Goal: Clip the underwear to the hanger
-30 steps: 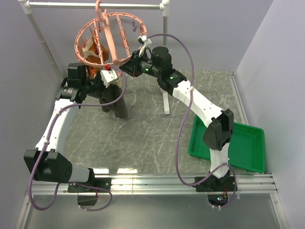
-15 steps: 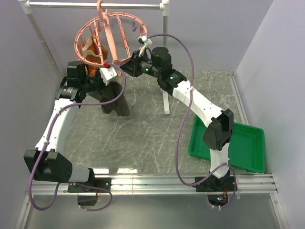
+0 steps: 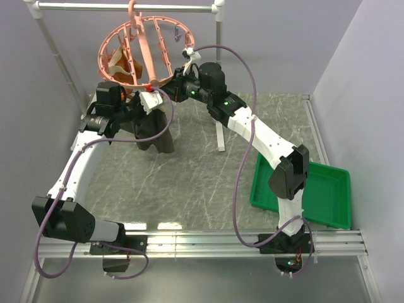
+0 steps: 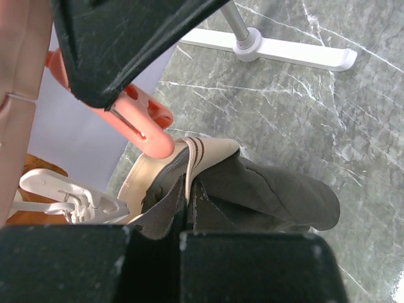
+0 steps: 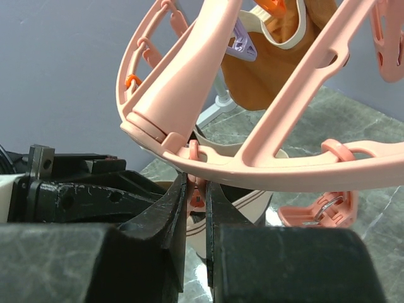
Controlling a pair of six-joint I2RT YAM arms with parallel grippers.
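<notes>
Grey marbled table (image 3: 208, 170), lilac walls (image 3: 284, 44), white pipe rack (image 3: 126, 7) along far side. Hanger (image 3: 149, 60) hooked on rack bar near its middle, ring tilted, near edge lowest. Left gripper (image 4: 187, 214) pinched tight on underwear (image 3: 154, 129) at tan waistband (image 4: 208, 151), just under ring's near edge. Cloth hangs with long axis vertical, waistband up, legs toward table. Right gripper (image 5: 197, 211) fingers almost together, squeezing small clip (image 5: 197, 197) under ring rim. Orange-brown garment (image 5: 284, 57) clipped at ring's far side. Green tray (image 3: 315, 189) near right.
</notes>
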